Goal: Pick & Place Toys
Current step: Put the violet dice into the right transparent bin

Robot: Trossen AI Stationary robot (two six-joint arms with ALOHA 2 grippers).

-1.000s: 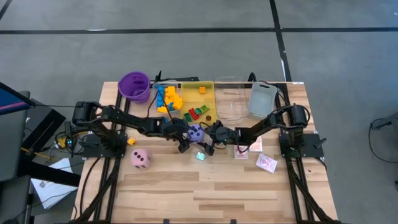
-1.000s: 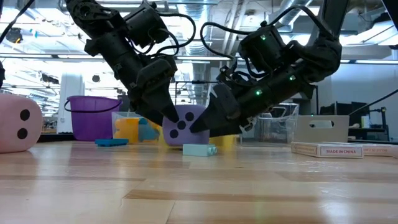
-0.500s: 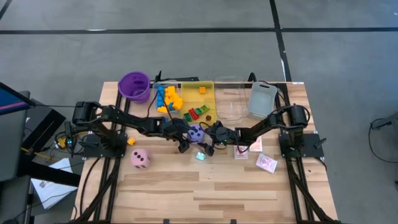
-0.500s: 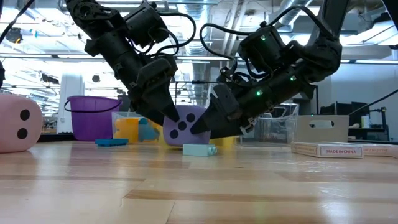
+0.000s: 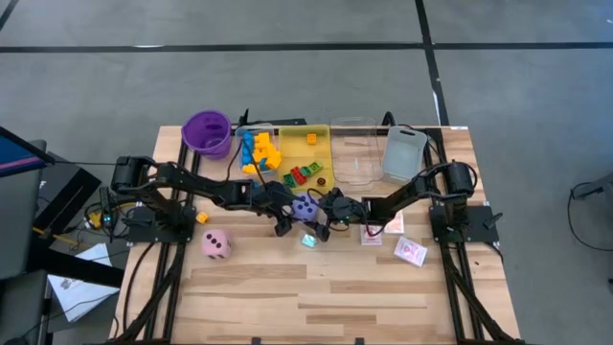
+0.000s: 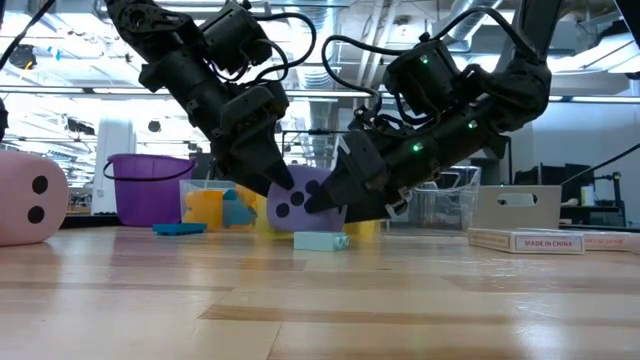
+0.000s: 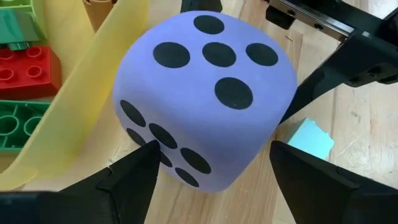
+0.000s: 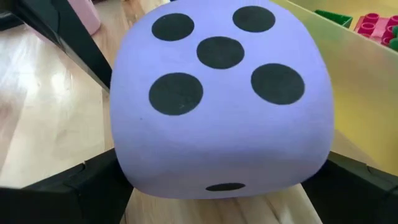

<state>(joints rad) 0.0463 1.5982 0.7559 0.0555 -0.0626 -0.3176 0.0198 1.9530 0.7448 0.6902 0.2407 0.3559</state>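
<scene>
Both arms meet at table centre over the purple die [image 5: 304, 207], which sits just in front of the yellow tray [image 5: 319, 140], not touching its wall. Left gripper [image 5: 287, 217] on one side, right gripper [image 5: 324, 218] on the opposite; each w/ fingers spread, straddling the die. Both equally near; die lies between them. Small light-blue block [image 5: 308, 241] just in front of die.
</scene>
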